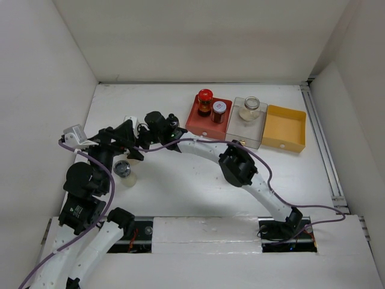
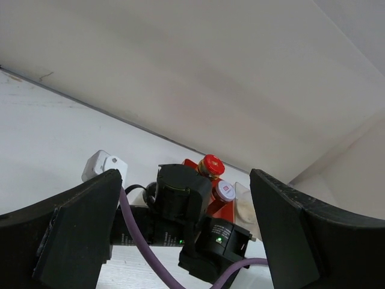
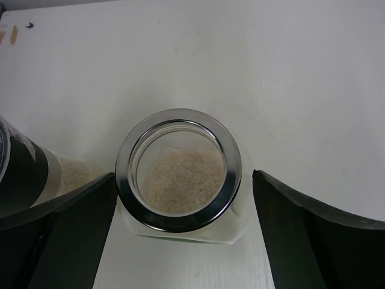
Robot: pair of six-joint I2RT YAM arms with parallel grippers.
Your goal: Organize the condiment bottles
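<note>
My right gripper (image 3: 183,208) is open, one finger on each side of a clear round jar (image 3: 178,171) with a silver rim and pale grains inside; a gap shows at the right finger. A black-banded shaker (image 3: 21,177) stands just left of it. My left gripper (image 2: 186,235) is open and empty, raised and facing the right arm's wrist. In the top view both grippers (image 1: 123,141) (image 1: 143,133) crowd together at the left and hide the clear jar. A dark-topped jar (image 1: 123,171) stands just in front of them.
A red tray (image 1: 198,123) holds a red-lidded dark jar (image 1: 205,98) and a silver-lidded dark jar (image 1: 219,109). A clear tray (image 1: 240,133) holds a clear round jar (image 1: 249,108). A yellow tray (image 1: 284,127) stands to its right. White walls enclose the table.
</note>
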